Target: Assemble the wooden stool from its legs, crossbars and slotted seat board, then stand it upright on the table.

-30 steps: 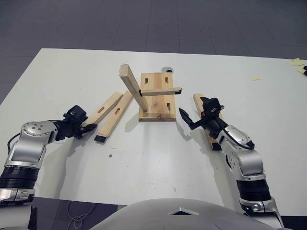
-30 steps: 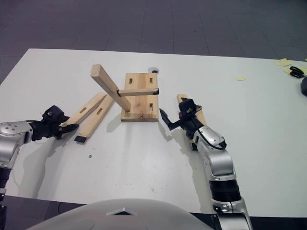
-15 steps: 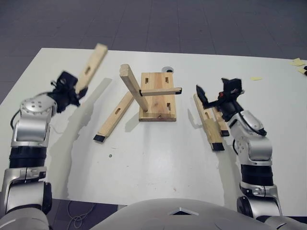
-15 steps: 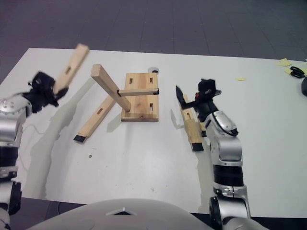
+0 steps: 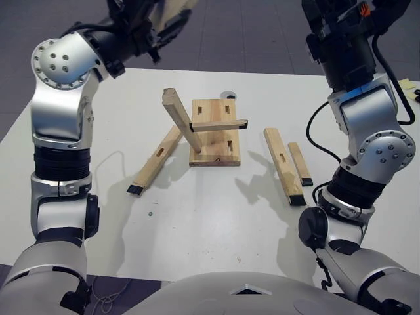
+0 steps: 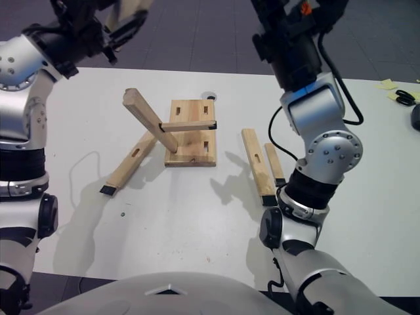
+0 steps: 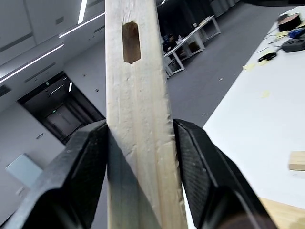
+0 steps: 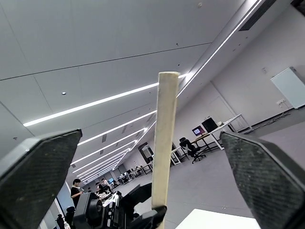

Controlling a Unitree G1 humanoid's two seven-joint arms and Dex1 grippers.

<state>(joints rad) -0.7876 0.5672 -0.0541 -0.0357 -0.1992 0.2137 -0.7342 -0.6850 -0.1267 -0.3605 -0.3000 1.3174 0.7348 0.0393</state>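
The left gripper (image 7: 141, 143) is raised high above the table's left side and is clenched on a wooden leg (image 7: 136, 95). Its black fingers (image 7: 83, 176) press the leg's two side faces, and a slot in the leg sits just beyond them.

Well below this gripper and a little toward the right arm, a loose leg (image 5: 156, 159) lies flat on the white table (image 5: 197, 216) with its dark-capped end nearest the robot.

The seat board (image 5: 223, 147) lies flat between the two grippers and far beneath both. A tilted leg (image 5: 180, 117) rises from it and leans toward the left gripper's side. A crossbar (image 5: 222, 124) joins that leg and reaches out over the board toward the right gripper's side.

Below the right gripper, a second loose leg (image 5: 283, 165) and a short crossbar (image 5: 301, 163) lie side by side, nearly parallel; I cannot tell whether they touch.

The right gripper (image 8: 150, 143) is raised high over the table's right side. Its fingers (image 8: 38, 181) are spread wide with nothing between them.
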